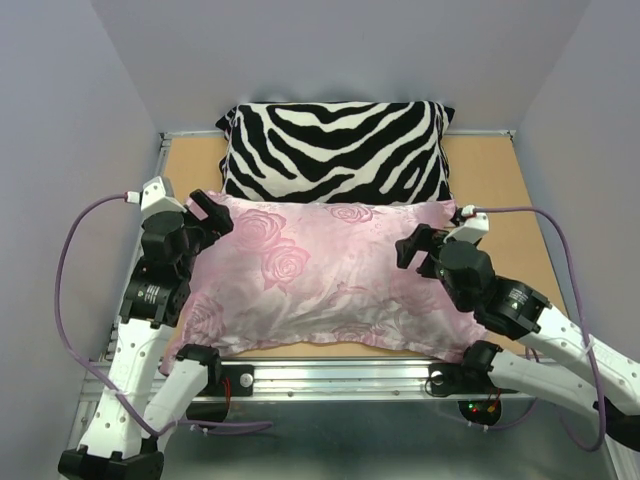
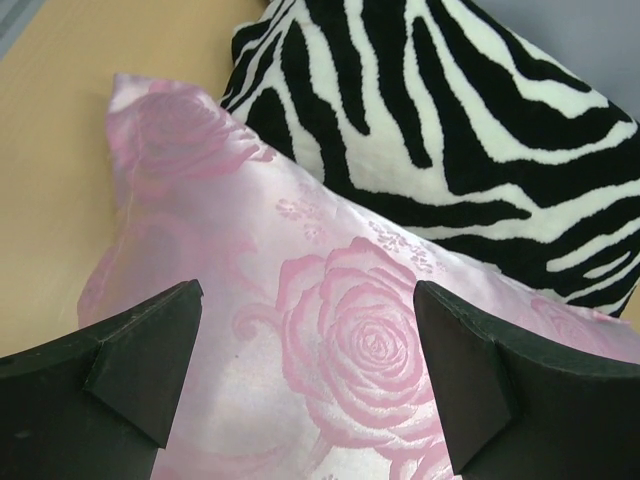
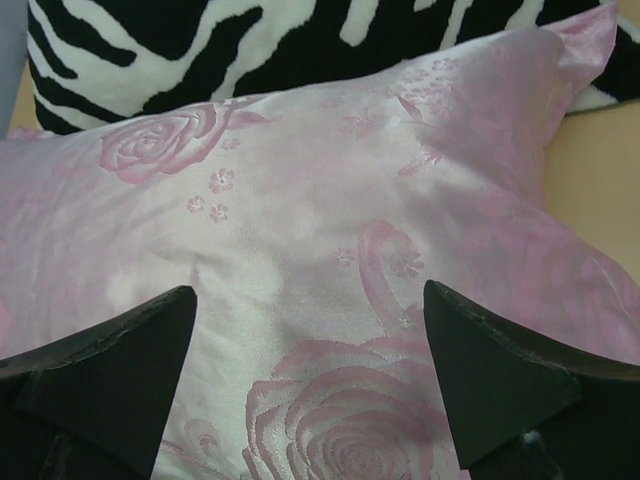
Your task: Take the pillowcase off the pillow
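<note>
At the near edge, a metal rail (image 1: 340, 375) runs across the front of the table (image 1: 490, 170), and the two arm bases rise from beside it, each trailing a purple cable (image 1: 66, 262). Just beyond the rail lies the pillowcase (image 1: 320, 280), rose-printed face up, plump and full. It spreads across most of the tan surface, and its near edge reaches the table's front. The pillow itself cannot be seen, since the pink fabric covers whatever fills it.

Over the far left corner of the case hangs the left gripper (image 1: 212, 215), jaws spread wide and holding nothing. In the left wrist view, the left gripper (image 2: 307, 300) has a large woven rose on the shiny pillowcase (image 2: 300, 230) between its fingers. Whether its tips touch the fabric cannot be told.

Over the far right part of the case hangs the right gripper (image 1: 410, 245), likewise spread and empty. In the right wrist view, the right gripper (image 3: 310, 295) frames the pale satin of the pillowcase (image 3: 320, 200), whose far right corner stands up in a point against the table (image 3: 600, 190).

Behind the case, touching its far edge, sits a zebra-striped pillow (image 1: 335, 150), which reaches the back of the table. It appears in both wrist views (image 2: 450, 110) (image 3: 150, 50). Bare tan table (image 2: 60, 150) shows to the left of the two cushions.
</note>
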`<state>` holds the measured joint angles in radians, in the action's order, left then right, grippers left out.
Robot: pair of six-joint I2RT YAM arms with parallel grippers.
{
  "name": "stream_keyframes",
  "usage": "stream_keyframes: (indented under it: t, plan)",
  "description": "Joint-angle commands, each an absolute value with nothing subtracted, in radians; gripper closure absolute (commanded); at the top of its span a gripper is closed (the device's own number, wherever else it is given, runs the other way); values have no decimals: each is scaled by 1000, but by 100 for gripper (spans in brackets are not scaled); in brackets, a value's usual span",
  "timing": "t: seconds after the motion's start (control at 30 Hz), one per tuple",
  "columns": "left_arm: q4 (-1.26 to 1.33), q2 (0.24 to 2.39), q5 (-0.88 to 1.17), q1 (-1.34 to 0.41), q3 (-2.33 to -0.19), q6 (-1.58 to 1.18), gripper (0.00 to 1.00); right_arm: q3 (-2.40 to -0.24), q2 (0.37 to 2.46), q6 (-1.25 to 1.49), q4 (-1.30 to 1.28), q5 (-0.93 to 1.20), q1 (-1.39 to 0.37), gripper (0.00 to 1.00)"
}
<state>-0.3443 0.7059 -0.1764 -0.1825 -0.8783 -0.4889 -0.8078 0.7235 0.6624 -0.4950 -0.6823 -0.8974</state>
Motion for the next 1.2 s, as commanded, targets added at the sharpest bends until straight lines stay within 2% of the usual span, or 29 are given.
stream_keyframes:
  t: [0.0,0.27,0.43,0.57,0.7,0.93,1.17]
  plan:
    - [-416,637,-186,-181,-856,-566,1,-819,762,791,-603,-663,-899,0]
    - [-413,615,-86,-187,-770,-649,1,-701,812,922,-620,-623,-897,0]
    - [-544,670,-63,-195,-825,-646,1,-779,758,936,-762,-644,-897,0]
    - [-641,718,-167,-247,-879,-655,1,-865,756,939,-871,-643,-899,0]
    - [-672,703,-153,-261,-853,-658,1,-897,744,972,-957,-569,-899,0]
    - [-784,709,-178,-363,-853,-638,1,-826,710,1060,-1011,-459,-899,0]
    - [-896,719,-215,-436,-868,-627,1,-741,704,1083,-945,-405,-897,0]
